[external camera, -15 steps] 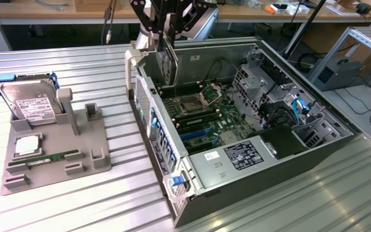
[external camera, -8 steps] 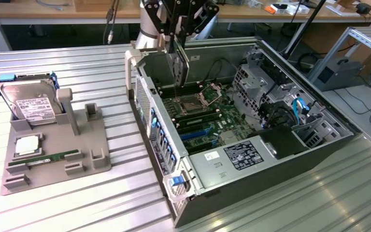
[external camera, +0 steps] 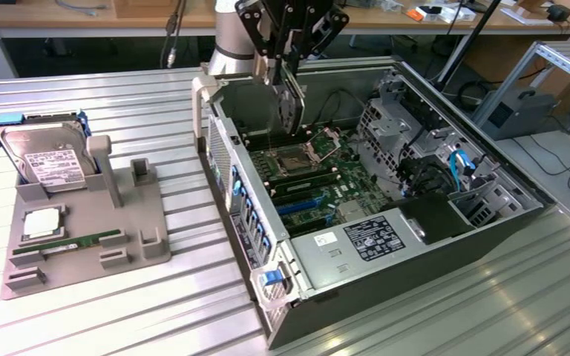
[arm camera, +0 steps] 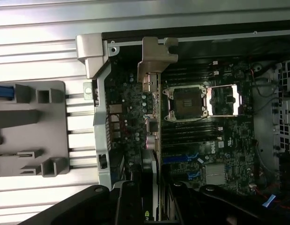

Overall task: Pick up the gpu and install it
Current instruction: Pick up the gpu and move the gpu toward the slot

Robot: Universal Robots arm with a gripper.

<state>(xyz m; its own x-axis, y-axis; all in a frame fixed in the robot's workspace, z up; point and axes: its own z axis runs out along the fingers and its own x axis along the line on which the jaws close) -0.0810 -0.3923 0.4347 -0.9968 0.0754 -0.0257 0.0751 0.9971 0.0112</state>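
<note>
The two black fingers (arm camera: 130, 206) are close together, one on each side of the gpu (arm camera: 152, 140). They pinch the thin card between them. The gripper (external camera: 290, 70) holds the gpu (external camera: 292, 111) from above, so the card hangs straight down on its edge. In the wrist view the card looks like a thin line. Its silver bracket (arm camera: 154, 56) is at the far end, by the wall of the computer case (arm camera: 95, 117).

The gpu is above the open top of the computer case (external camera: 228, 174), over the green board (external camera: 315, 182). In the wrist view it looks just beside the square chip socket (arm camera: 187, 103). The low edge of the card does not touch the board.

On the exterior view's left a grey holder (external camera: 87, 222) sits on the metal table (external camera: 116, 96), well apart from the case. A silver hard drive (external camera: 53, 159) with a white label leans in it. A narrow green stick (external camera: 82, 242) lies in it too.
</note>
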